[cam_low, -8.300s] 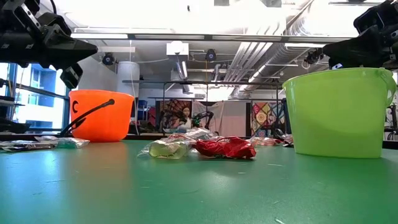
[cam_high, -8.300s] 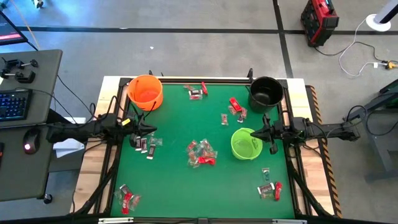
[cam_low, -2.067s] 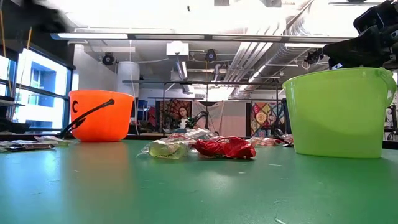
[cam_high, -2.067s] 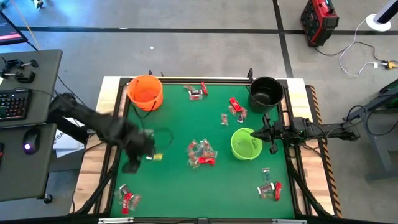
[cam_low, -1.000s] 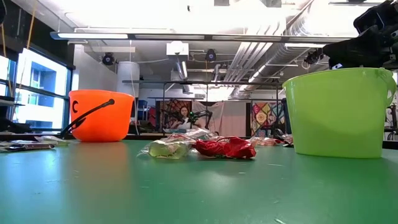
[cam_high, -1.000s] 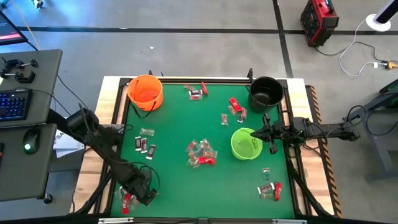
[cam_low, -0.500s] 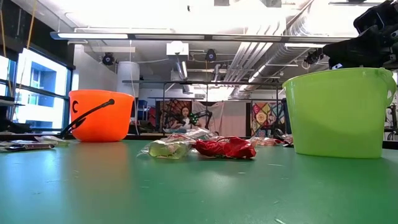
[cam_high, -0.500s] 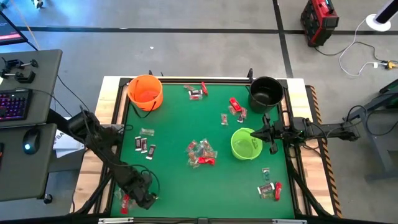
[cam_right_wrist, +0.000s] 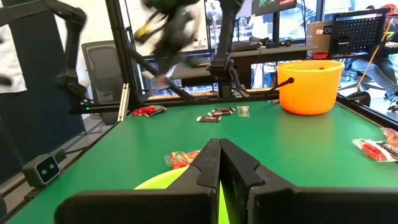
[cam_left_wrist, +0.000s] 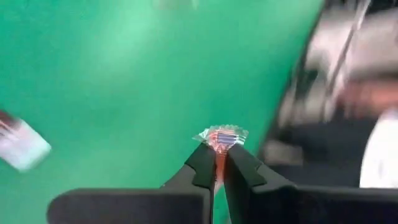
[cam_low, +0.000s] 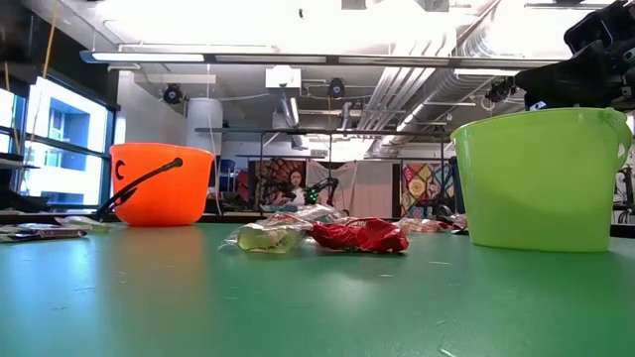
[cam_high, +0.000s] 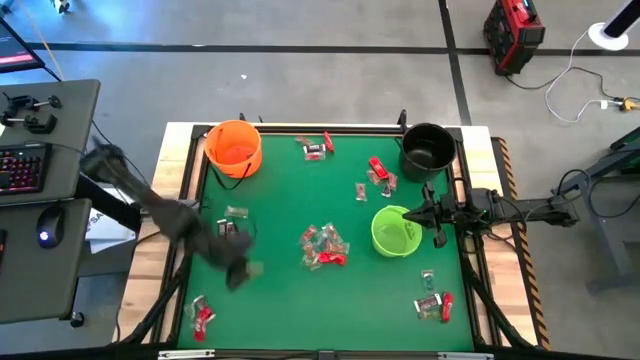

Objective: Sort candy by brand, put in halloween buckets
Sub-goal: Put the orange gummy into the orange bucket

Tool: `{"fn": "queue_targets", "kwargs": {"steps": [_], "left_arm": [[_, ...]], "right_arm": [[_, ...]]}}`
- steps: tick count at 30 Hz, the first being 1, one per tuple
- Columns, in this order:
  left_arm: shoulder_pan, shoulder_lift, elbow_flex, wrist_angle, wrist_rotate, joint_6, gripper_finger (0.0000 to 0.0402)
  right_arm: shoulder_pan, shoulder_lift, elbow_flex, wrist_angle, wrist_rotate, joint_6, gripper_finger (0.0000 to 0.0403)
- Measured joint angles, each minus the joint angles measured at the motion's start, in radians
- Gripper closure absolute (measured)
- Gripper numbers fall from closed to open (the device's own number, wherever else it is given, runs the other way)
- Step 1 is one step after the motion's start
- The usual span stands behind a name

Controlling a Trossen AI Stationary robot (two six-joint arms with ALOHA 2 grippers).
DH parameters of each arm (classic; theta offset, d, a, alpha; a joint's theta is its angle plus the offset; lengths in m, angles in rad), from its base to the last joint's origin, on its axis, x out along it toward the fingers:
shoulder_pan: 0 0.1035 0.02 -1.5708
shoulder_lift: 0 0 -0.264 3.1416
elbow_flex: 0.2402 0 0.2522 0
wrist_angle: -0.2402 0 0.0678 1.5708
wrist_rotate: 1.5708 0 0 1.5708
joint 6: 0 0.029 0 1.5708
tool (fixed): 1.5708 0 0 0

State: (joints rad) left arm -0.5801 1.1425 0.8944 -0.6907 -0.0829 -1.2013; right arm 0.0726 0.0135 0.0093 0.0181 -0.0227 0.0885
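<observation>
Grey floor (cam_high: pixel 300 80) all round; desk (cam_high: pixel 40 200) with keyboard (cam_high: pixel 22 167) at nine o'clock, red case (cam_high: pixel 513 35) at one o'clock.

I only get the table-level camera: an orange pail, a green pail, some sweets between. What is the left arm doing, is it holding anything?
Observer: Yes. The left gripper is pinching one candy, a clear wrapper with red inside, above the green mat.
Operator: Are there just those two pails?
Observer: No, a black bucket stands behind the green bucket, near the table's far right corner.
Operator: And the dark shape above the green one?
Observer: That is the right gripper, fingers closed on nothing, over the bucket's rim.
</observation>
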Motion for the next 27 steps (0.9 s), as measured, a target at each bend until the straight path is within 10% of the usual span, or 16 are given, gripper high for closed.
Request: {"fn": "queue_targets", "kwargs": {"steps": [7, 15, 27], "left_arm": [[0.508, -0.255, 0.0, -0.062, -0.303, 0.47, 0.0399], [1.07, -0.163, 0.0, -0.078, -0.208, 0.91, 0.04], [1.362, 0.055, 0.0, 0.011, -0.19, 1.153, 0.0369]], "right_arm": [[0.0, 0.0, 0.0, 0.0, 0.0, 0.0, 0.0402], [0.0, 0.0, 0.0, 0.0, 0.0, 0.0, 0.0402], [0.0, 0.0, 0.0, 0.0, 0.0, 0.0, 0.0402]]}}
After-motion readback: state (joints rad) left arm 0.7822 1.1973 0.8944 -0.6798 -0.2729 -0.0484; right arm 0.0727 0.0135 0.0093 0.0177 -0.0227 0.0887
